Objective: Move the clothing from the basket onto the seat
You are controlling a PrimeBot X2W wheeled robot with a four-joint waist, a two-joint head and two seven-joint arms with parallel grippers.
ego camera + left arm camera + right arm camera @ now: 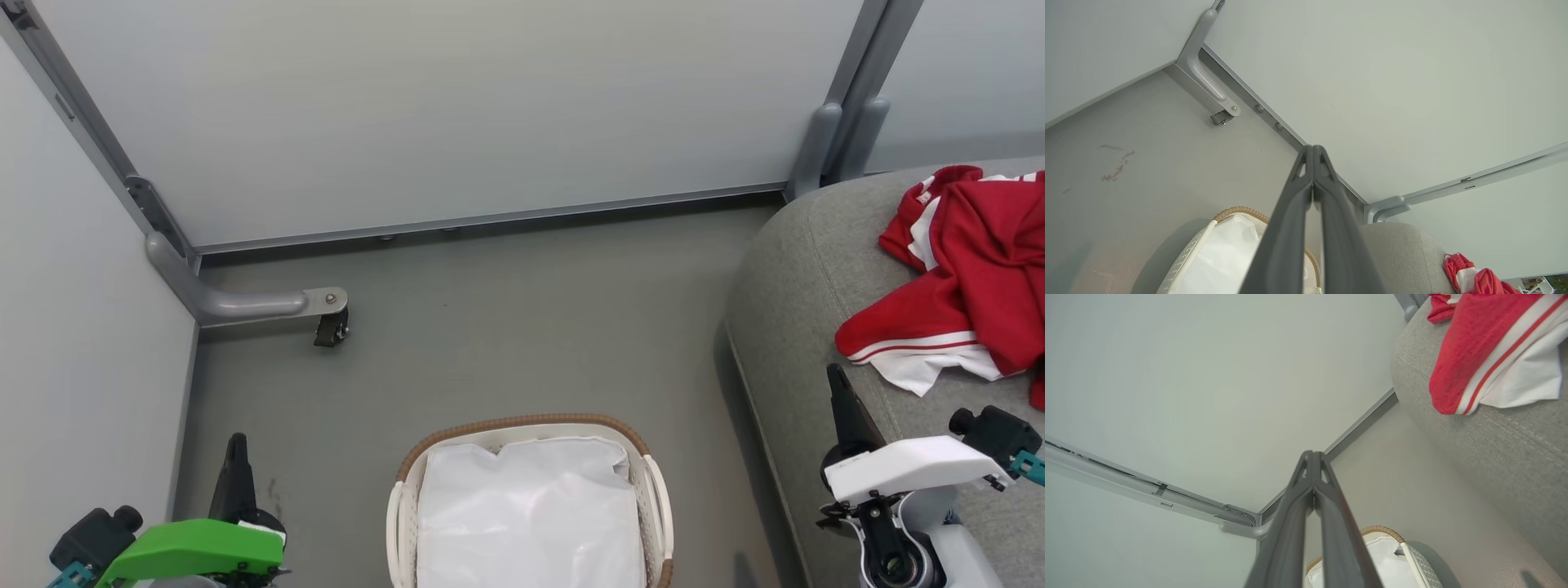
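Our left pincer (237, 447) and right pincer (836, 382) are pressed together, empty. The clothing (971, 269) lies on the seat (800, 327), ahead and right of the right pincer, the nearer one. The basket (522, 424) between them holds only white lining (531, 514).

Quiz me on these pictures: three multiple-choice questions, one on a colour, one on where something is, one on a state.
1. What colour is the woven rim of the basket?
A. brown
B. green
C. black

2. Where does the clothing lie?
A. inside the basket
B. on the seat
C. draped over the basket rim

3. How do the left pincer and the right pincer stand?
A. both open
B. both shut, holding nothing
C. both shut on cloth

Answers:
1 A: the rim shows brown above the white lining.
2 B: the red heap rests on the grey cushion.
3 B: in each wrist view the fingertips meet with nothing between them.
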